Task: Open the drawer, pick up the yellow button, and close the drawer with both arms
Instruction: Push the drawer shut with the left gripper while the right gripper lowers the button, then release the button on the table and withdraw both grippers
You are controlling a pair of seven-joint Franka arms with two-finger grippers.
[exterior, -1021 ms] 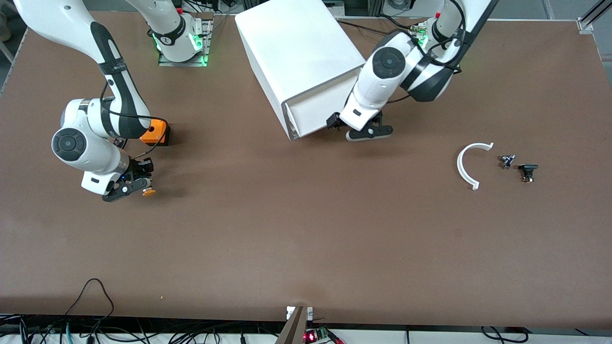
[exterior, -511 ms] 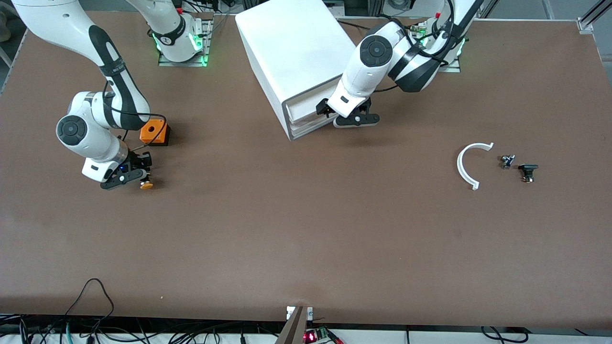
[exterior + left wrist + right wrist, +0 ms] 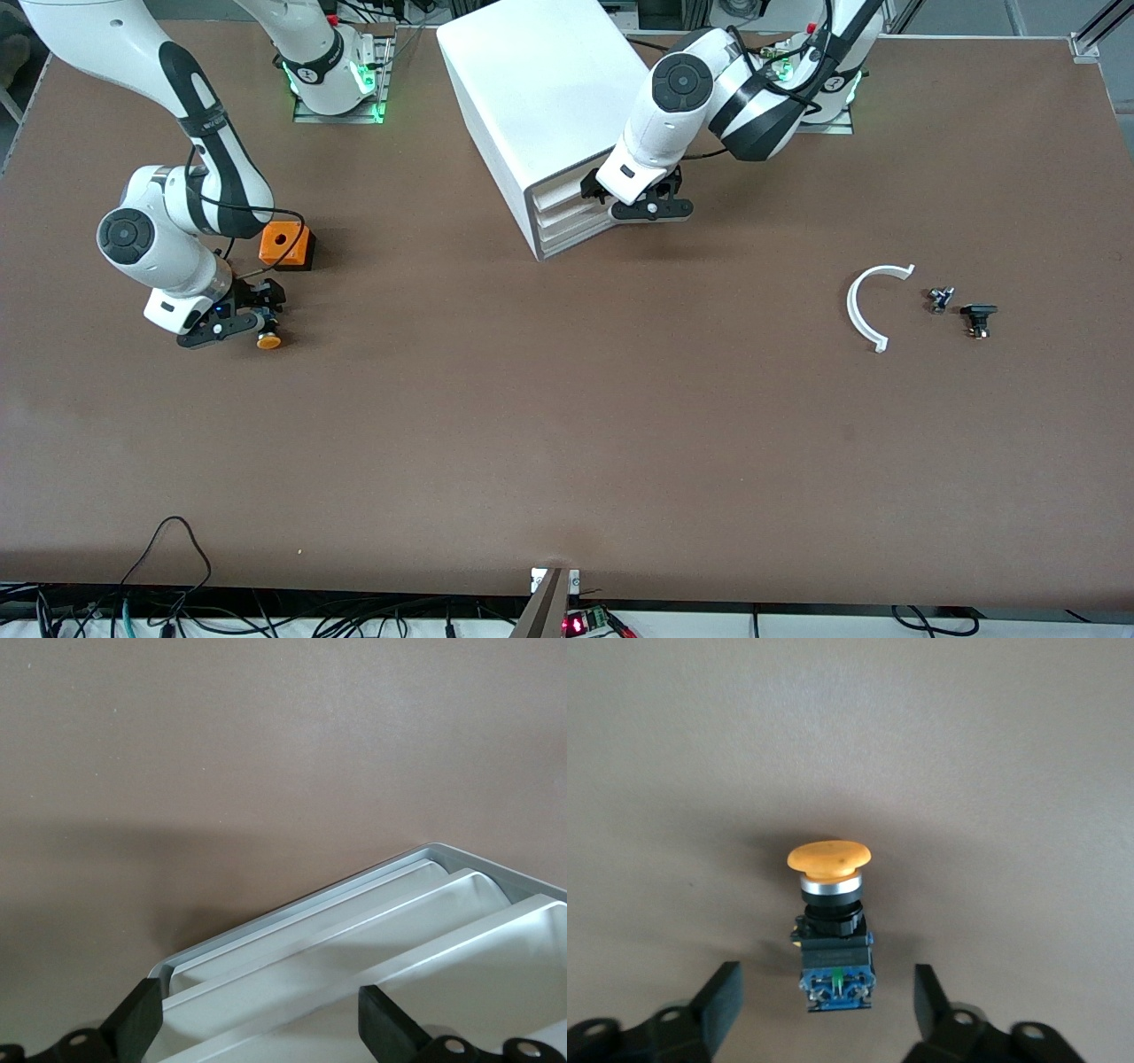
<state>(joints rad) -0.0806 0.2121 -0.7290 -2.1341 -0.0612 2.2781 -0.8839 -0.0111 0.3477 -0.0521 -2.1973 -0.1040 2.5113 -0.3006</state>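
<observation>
The button (image 3: 830, 904), with an orange cap (image 3: 268, 340) on a black body, lies on its side on the brown table toward the right arm's end. My right gripper (image 3: 826, 983) (image 3: 242, 317) is low over it and open, a finger on either side of the button's base without touching it. The white cabinet (image 3: 549, 89) stands at the middle of the table, farther from the front camera. Its top drawer (image 3: 565, 190) sits pushed in, level with the lower drawer fronts (image 3: 354, 939). My left gripper (image 3: 633, 200) (image 3: 261, 1028) is open against those fronts, holding nothing.
An orange cube with a hole (image 3: 285, 247) sits just beside the right arm's wrist. Toward the left arm's end lie a white curved strip (image 3: 861, 306) and two small black parts (image 3: 941, 299) (image 3: 978, 317). Cables hang along the table's front edge.
The left gripper has pushed the top drawer back into the cabinet. The right gripper carried the button a little toward the cube, then opened, and the button now rests on the table.
</observation>
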